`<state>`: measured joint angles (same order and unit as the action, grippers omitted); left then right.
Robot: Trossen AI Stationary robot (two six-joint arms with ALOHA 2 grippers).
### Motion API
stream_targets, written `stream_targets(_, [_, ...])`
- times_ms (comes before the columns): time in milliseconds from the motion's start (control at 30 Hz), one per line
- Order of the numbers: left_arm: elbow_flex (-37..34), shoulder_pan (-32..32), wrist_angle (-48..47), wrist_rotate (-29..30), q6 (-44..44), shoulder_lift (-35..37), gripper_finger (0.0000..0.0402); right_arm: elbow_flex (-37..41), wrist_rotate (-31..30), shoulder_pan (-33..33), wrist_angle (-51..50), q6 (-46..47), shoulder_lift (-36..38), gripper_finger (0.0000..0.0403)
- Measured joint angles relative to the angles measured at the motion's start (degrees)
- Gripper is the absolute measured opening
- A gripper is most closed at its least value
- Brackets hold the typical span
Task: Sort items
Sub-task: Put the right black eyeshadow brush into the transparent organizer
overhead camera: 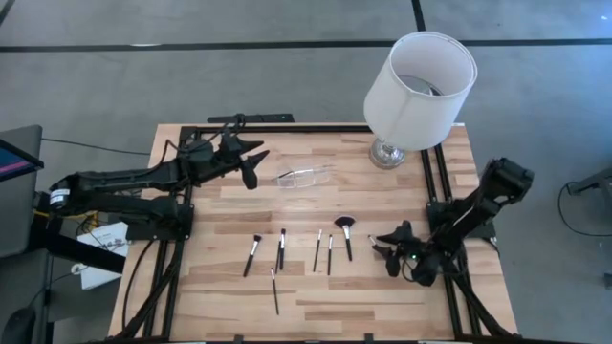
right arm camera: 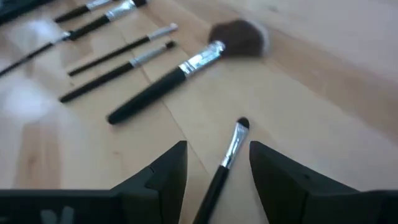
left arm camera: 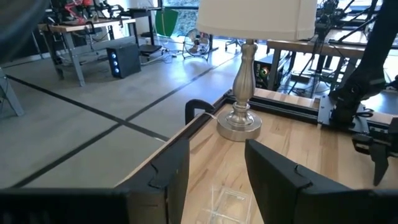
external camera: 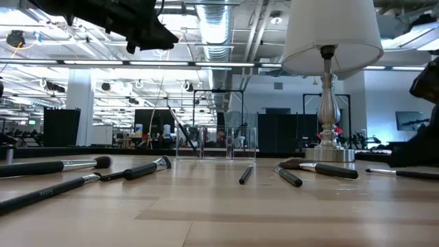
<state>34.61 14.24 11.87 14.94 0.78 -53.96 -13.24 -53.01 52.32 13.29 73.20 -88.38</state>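
Several slim black-handled makeup brushes lie flat on the wooden table, among them the fluffy-headed brush (overhead camera: 345, 236) (right arm camera: 186, 67) and thinner ones (overhead camera: 251, 254) (overhead camera: 281, 248) (overhead camera: 317, 250) (external camera: 137, 169). My right gripper (overhead camera: 387, 252) (right arm camera: 217, 148) is open and low over the table's right side. Its fingers stand on either side of one small silver-ferruled brush (right arm camera: 229, 152) that lies on the wood with its handle running back under the gripper; I see no touch. My left gripper (overhead camera: 251, 172) (left arm camera: 217, 144) is open and raised over the far left part, to the left of the clear container (left arm camera: 227, 200).
A big white-shaded lamp (overhead camera: 418, 91) (external camera: 329, 41) stands on its metal base (left arm camera: 239, 126) at the far right corner. The clear plastic container (overhead camera: 306, 176) (external camera: 216, 143) sits far of centre. Black rails (overhead camera: 442, 182) run along the table's sides. Bare wood lies along the near edge.
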Motion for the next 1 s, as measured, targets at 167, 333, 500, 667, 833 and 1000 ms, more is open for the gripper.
stream_targets(167, [0.0,0.0,-0.1,0.0,0.0,-2.1,0.0154,-2.7,-1.4,-0.7,0.1,1.4,-7.6,0.0164])
stream_targets(333, [0.0,0.0,-0.1,0.0,0.0,-5.1,0.0154,-5.6,-5.5,0.5,-0.1,-0.5,-14.8,0.0155])
stream_targets(500, [0.0,0.0,0.2,0.0,-0.1,-6.9,0.0154,-6.4,-10.9,3.0,-1.3,4.5,-20.0,0.0135])
stream_targets(667, [0.0,-1.0,0.8,0.0,-0.5,-6.7,0.0154,-6.9,-13.2,4.2,-1.8,3.1,-22.4,0.0097])
stream_targets(833, [0.0,-2.6,2.5,0.0,-2.6,-6.4,0.0154,-6.7,-12.4,3.2,-3.2,4.8,-21.1,0.0042])
stream_targets(1000, [0.0,-4.4,2.8,-0.9,-5.8,-6.4,0.0154,-6.8,-9.2,1.3,-5.8,4.9,-18.0,0.0015])
